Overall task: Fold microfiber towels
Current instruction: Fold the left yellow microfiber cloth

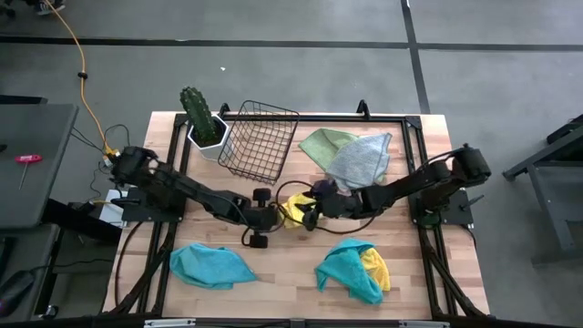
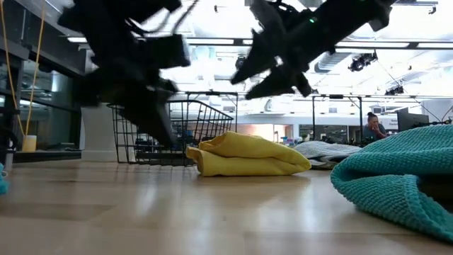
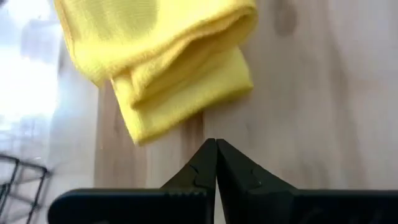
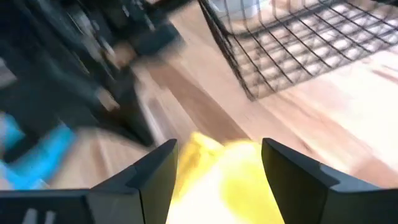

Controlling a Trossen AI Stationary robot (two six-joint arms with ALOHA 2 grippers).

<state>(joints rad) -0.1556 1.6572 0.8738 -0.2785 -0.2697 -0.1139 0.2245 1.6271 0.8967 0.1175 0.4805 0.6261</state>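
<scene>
A folded yellow microfiber towel (image 1: 293, 209) (image 2: 248, 156) (image 3: 168, 62) lies flat on the wooden table (image 1: 291, 273) near its middle. My left gripper (image 1: 271, 217) (image 3: 216, 149) is shut and hangs just left of the towel, clear of it. My right gripper (image 1: 310, 217) (image 4: 217, 158) is open and hovers over the towel's right side, a finger on either side, raised above it in the low view. Other towels lie loose: a teal one (image 1: 211, 266), a teal and yellow heap (image 1: 353, 271), and a green (image 1: 321, 143) and a grey one (image 1: 360, 159).
A black wire basket (image 1: 260, 138) stands upright at the far side, beside a cactus in a white pot (image 1: 202, 118). Bare wood lies along the near edge between the teal towel and the heap.
</scene>
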